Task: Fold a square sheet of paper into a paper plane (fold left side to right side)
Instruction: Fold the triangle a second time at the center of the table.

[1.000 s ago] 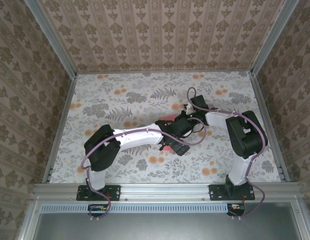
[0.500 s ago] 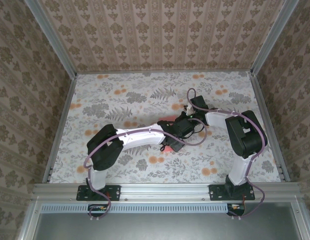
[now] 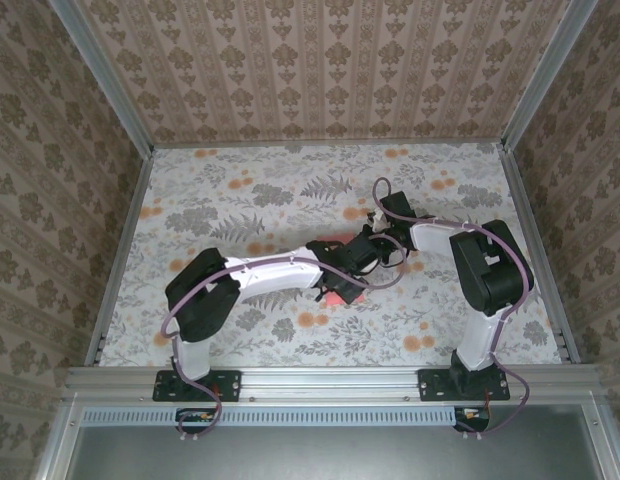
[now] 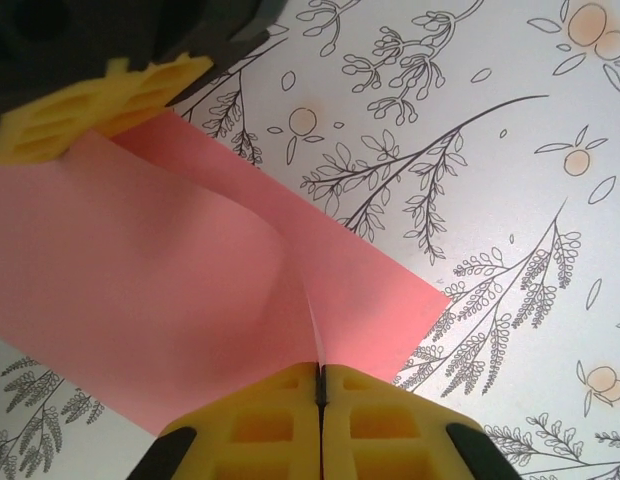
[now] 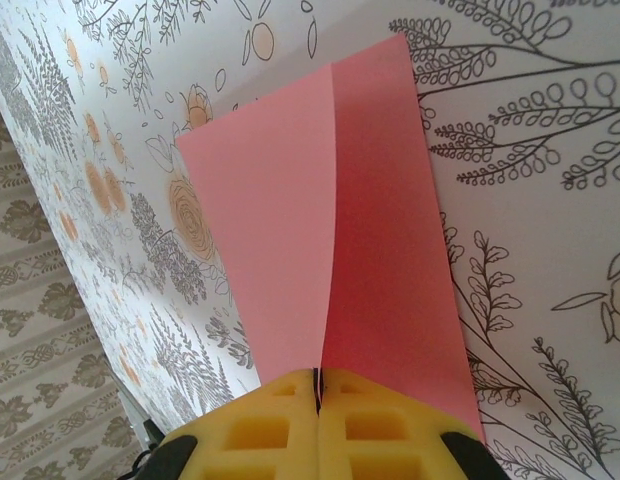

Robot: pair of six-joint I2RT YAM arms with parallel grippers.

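L gripper clamped on the square sheet of paper – R gripper too, pink edge nipped betw. closed pads, sheet spreading ahead of both.

A robot test cell, lab-style: aluminium rails frame a floral-covered counter boxed in by patterned wallpaper walls.

Sheet from above: I get mere pink slivers of the square sheet of paper at the middle of the bench; the left arm and right arm cover the rest.
Sheet, left wrist: it runs off the left edge, and its near edge sits behind the left pincer.
Sheet, right wrist: its near end is hidden behind the right pincer.
Jaws from above: too small for me to tell.
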